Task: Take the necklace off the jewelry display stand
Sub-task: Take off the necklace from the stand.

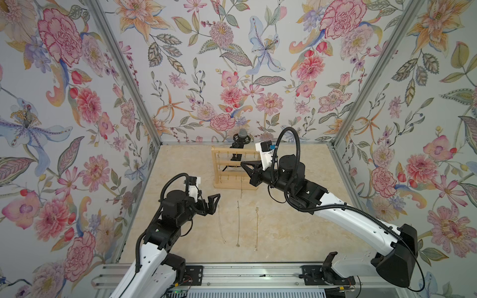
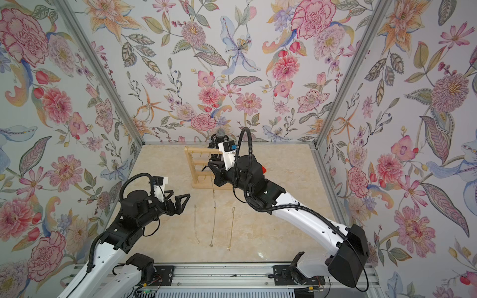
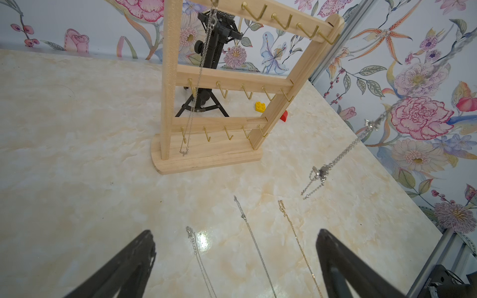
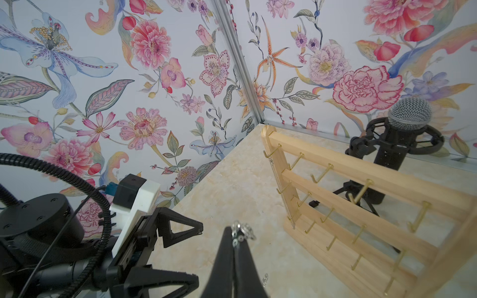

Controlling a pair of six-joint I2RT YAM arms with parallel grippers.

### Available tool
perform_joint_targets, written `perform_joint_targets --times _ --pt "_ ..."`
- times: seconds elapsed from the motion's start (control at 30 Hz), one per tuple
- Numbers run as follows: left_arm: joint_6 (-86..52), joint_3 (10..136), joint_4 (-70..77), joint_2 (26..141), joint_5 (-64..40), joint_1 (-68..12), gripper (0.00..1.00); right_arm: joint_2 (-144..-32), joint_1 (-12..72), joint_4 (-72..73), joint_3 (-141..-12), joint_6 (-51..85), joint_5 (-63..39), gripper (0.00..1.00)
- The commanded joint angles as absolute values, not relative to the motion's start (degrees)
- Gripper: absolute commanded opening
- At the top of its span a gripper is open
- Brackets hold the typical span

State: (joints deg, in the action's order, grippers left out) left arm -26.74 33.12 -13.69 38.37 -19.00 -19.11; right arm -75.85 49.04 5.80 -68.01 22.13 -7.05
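Note:
The pale wooden jewelry display stand (image 1: 229, 186) (image 2: 200, 186) (image 3: 206, 160) (image 4: 304, 232) is upright at the back of the marble table. My right gripper (image 1: 242, 163) (image 2: 209, 163) (image 4: 233, 232) is shut on a silver necklace (image 3: 320, 172) (image 4: 242, 229), which hangs free in front of the stand, off its hooks, and shows in a top view as a thin chain (image 1: 241, 191). Another silver chain (image 3: 198, 85) hangs from the stand's top rail. My left gripper (image 1: 210, 200) (image 2: 178, 197) (image 3: 235, 232) is open and empty, well above the table to the front left.
Three chains lie side by side on the table (image 1: 221, 227) (image 1: 238, 224) (image 1: 256, 229), just ahead of the left gripper. A black microphone on a tripod (image 1: 241, 139) (image 4: 402, 134) stands behind the stand. A yellow brick (image 3: 260, 107) and a red one (image 3: 284, 116) lie nearby. Floral walls enclose three sides.

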Motion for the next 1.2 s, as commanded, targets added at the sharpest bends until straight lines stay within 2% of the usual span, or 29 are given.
perform_joint_targets --times 0.0,0.3,0.53,0.87,1.17 --pt "-25.7 32.5 -12.5 38.5 -17.7 -18.5 0.99 -71.9 48.4 7.0 -65.2 22.8 -11.0 0.0" --pt "-25.8 32.2 -12.2 37.8 -16.8 -18.5 0.99 -62.0 44.8 4.5 -58.4 22.8 -18.9 0.0" --pt "-25.9 32.0 -11.3 36.0 -17.5 -18.5 0.99 -56.3 40.9 -0.3 -56.4 22.9 -28.8 0.0" --pt "-26.5 32.2 -9.5 35.5 -23.4 -18.6 0.99 -51.8 34.7 -4.2 -54.1 23.7 -38.2 0.0" --pt "-29.7 33.5 -4.6 37.7 -29.9 -20.1 0.93 -51.0 31.2 -5.3 -52.9 24.6 -42.7 0.0"
